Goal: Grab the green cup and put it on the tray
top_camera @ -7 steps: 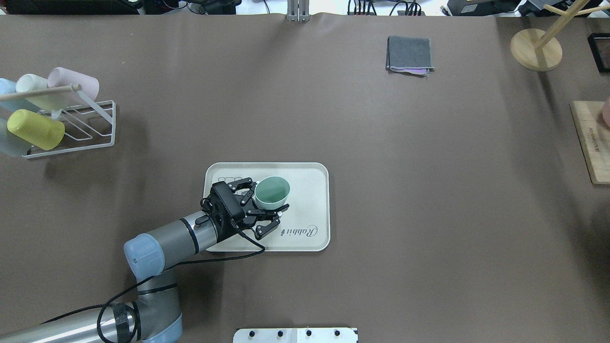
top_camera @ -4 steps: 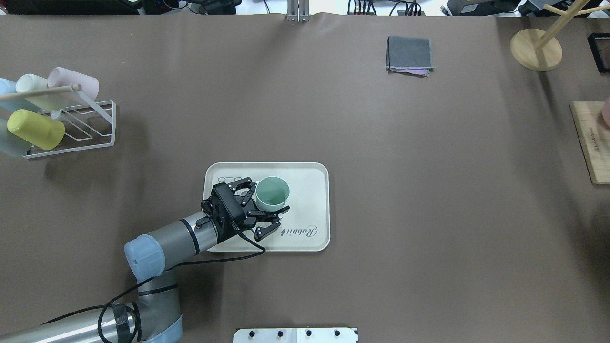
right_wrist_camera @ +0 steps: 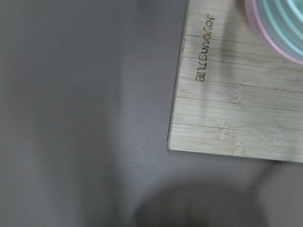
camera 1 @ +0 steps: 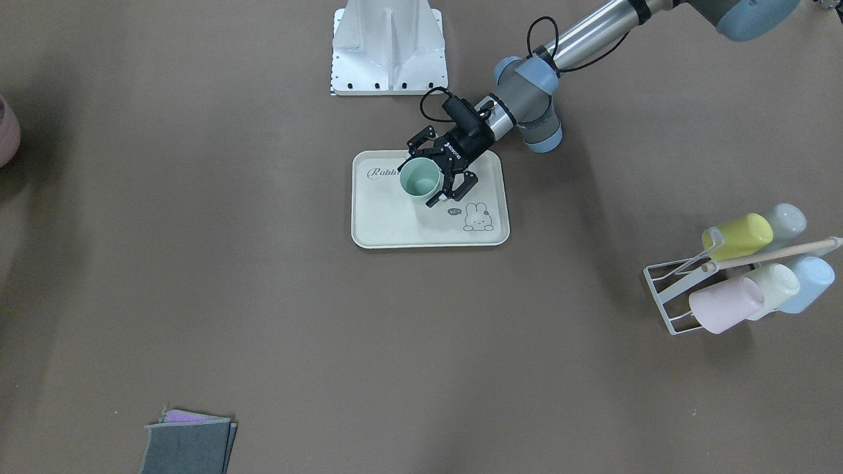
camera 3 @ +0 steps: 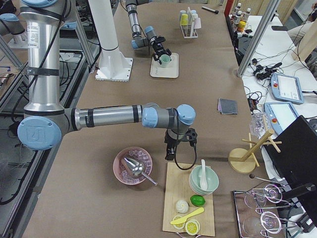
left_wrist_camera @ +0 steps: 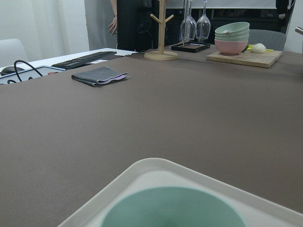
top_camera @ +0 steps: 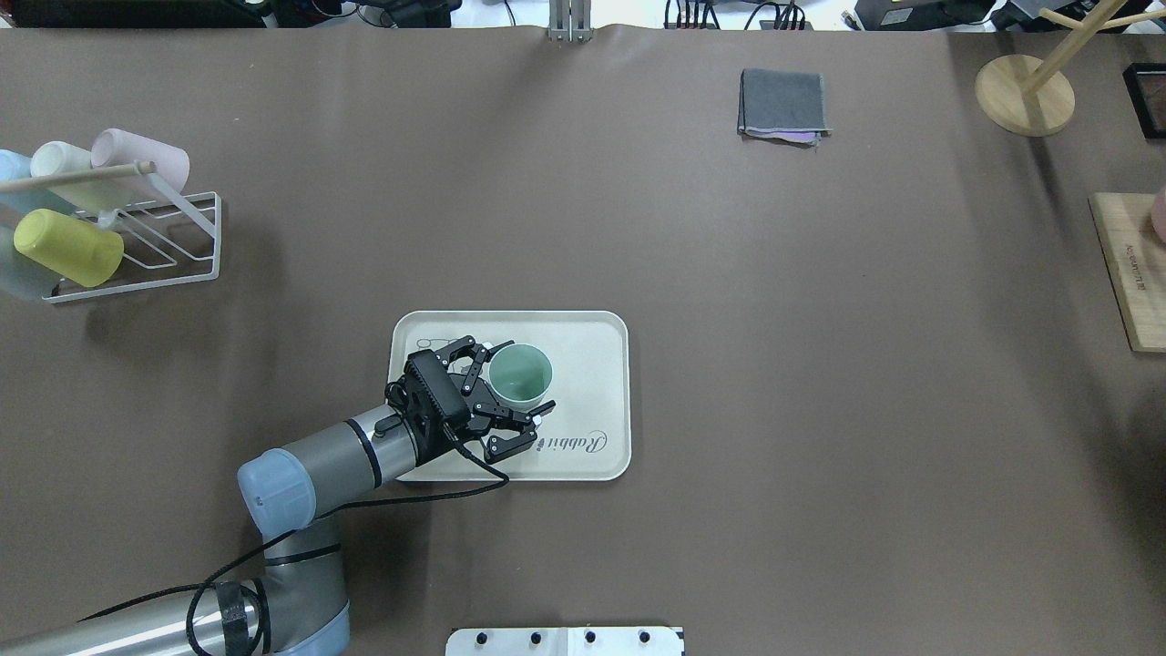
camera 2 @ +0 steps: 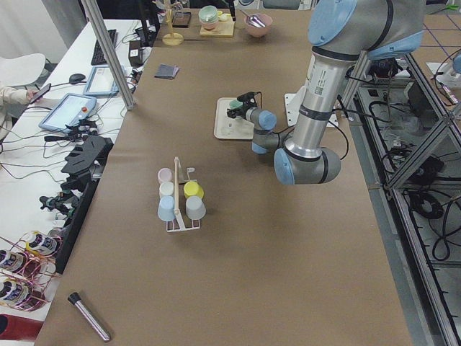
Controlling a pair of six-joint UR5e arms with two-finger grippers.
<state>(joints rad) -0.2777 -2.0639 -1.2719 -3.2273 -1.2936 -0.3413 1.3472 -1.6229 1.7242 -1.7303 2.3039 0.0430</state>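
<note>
The green cup (top_camera: 520, 374) stands upright on the cream tray (top_camera: 592, 364), near its middle. It also shows in the front view (camera 1: 419, 178) on the tray (camera 1: 395, 224). My left gripper (top_camera: 516, 383) is open, with its fingers spread on either side of the cup and a small gap to its wall. In the left wrist view the cup's rim (left_wrist_camera: 175, 208) fills the bottom edge, with the tray's rim (left_wrist_camera: 156, 168) beyond it. My right gripper (camera 3: 171, 153) hangs over the near end of the table beside a wooden board; it is open.
A white wire rack (top_camera: 137, 237) with several pastel cups, one yellow-green (top_camera: 68, 246), stands at the far left. A folded grey cloth (top_camera: 783, 102), a wooden mug tree base (top_camera: 1025, 94) and a wooden board (top_camera: 1130, 273) lie at the back and right.
My left gripper's fingers have spread apart and let go of the green cup, which stays upright on the tray. The arm has barely moved.
</note>
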